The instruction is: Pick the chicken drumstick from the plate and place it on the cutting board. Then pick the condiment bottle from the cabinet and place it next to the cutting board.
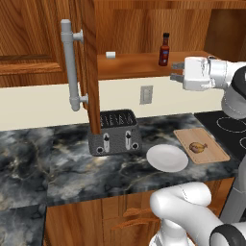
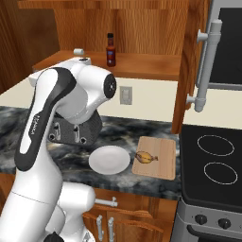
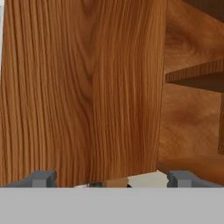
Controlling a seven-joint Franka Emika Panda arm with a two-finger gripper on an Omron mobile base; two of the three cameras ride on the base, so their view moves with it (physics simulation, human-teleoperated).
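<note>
Nearest my base, on the dark marbled counter [image 1: 57,163], lay the round white plate [image 1: 166,157], bare and flat. Just beside it, toward the stove [image 2: 212,165], sat the board [image 1: 202,145], a thin light-brown wooden rectangle with rounded corners. The drumstick [image 1: 198,147] rested on the board near its middle: a small golden-brown oval with a thin bone end, far smaller than the plate. In the right base view the same piece [image 2: 145,157] lay on the board [image 2: 156,163], apart from the plate [image 2: 109,159].

Behind the plate stood a dark slotted toaster [image 1: 115,132], against the open cabinet door [image 1: 89,62] with its long grey bar handle [image 1: 71,65]. A wall socket [image 1: 146,94] sat on the pale backsplash.

Higher up, my gripper [image 1: 177,71] hovered with jaws spread wide and nothing between them, level with the cabinet's shelf [image 1: 139,65] and near the bottle [image 1: 165,50], not touching it. In the hand view my fingertips [image 3: 41,178] faced wood grain at close range.

Farthest back, the bottle stood upright on the shelf: dark red, narrow-necked, black-capped, with a label whose writing was too small to read. A small white cylinder [image 1: 111,55] stood well apart from it on the same shelf.
</note>
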